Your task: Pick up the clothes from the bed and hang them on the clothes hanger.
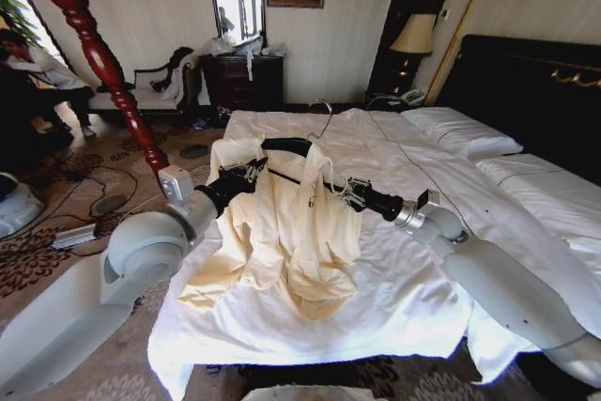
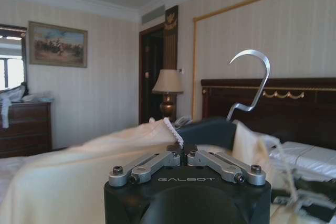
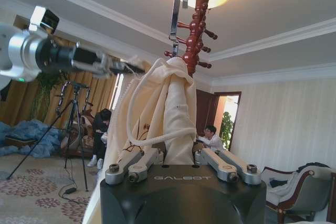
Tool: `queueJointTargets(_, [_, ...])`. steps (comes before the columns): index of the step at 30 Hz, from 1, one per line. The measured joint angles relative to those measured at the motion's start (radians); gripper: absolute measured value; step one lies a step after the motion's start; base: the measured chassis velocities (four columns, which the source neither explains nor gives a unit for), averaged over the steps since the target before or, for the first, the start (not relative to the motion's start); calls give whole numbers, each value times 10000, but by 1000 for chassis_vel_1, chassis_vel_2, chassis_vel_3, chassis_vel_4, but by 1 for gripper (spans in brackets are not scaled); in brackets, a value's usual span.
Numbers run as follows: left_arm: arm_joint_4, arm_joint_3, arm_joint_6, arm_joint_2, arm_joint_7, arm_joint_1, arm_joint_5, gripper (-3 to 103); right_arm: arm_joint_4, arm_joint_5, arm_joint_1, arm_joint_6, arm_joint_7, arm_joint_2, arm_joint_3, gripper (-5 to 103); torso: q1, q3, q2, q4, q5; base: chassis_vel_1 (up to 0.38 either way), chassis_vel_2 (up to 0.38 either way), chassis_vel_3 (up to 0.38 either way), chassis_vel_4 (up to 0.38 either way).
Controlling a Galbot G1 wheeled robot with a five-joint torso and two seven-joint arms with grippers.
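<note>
The clothes (image 1: 291,232), a pale cream garment, hang draped over the black clothes hanger (image 1: 286,146) above the white bed (image 1: 394,326). The hanger's silver hook (image 1: 324,115) points up. At the hanger's bare left end my left gripper (image 1: 252,174) is shut just beneath it. My right gripper (image 1: 349,192) is shut on the cloth-covered right shoulder. The left wrist view shows the gripper (image 2: 182,153) closed under the hanger (image 2: 210,129), with the hook (image 2: 252,82) beyond. In the right wrist view the garment (image 3: 168,108) rises from between the jaws of the right gripper (image 3: 178,161).
A red turned-wood coat stand (image 1: 94,53) rises at the left of the bed. Cables and a power strip (image 1: 75,232) lie on the carpet. A dark headboard (image 1: 526,82), a lamp (image 1: 413,35) and a dresser (image 1: 244,82) stand behind. People sit far left.
</note>
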Motion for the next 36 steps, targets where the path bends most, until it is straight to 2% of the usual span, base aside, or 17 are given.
queueJointTargets(6, [-334, 338, 113, 58, 106, -1088, -913, 0, -81, -448, -363, 74, -96, 10, 102, 19, 0, 0, 0, -2, 2, 0, 0, 0, 0])
queueJointTargets(10, [-728, 599, 249, 131, 241, -1196, -1127, 0, -29, -492, -465, 76, -15, 8, 164, 19, 0, 0, 0, -5, 2, 0, 0, 0, 0])
queueJointTargets(12, [-1086, 828, 378, 312, 489, -912, -1090, 0, 35, -500, -453, 62, 107, -6, 184, 19, 0, 0, 0, 6, -1, 0, 0, 0, 0])
queueJointTargets(17, [-1175, 1428, 464, 611, 651, -621, -804, 0, 110, -307, -342, 36, 209, -86, 237, 19, 0, 0, 0, -2, -1, 0, 0, 0, 0])
queueJointTargets(22, [-1176, 1778, 553, 738, 739, -323, -463, 0, 270, 66, -221, 40, 197, -136, 279, 19, 0, 0, 0, 2, -2, 0, 0, 0, 0])
queueJointTargets(32, [-1168, 1534, 694, 1238, 431, -74, -632, -1, 619, 812, -217, 170, -471, -518, 433, 19, 0, 0, 0, 2, -1, 0, 0, 0, 0])
queueJointTargets(34, [-1168, 1401, 697, 1414, 350, -54, -712, 10, 740, 980, -239, 213, -644, -643, 454, 19, -1, -1, 0, -1, -1, 0, 0, 0, 0])
queueJointTargets(36, [-1165, 894, 690, 1801, 194, 78, -884, 20, 919, 1256, -231, 239, -728, -835, 471, 19, -1, -1, 0, -2, -1, 0, 0, 0, 0])
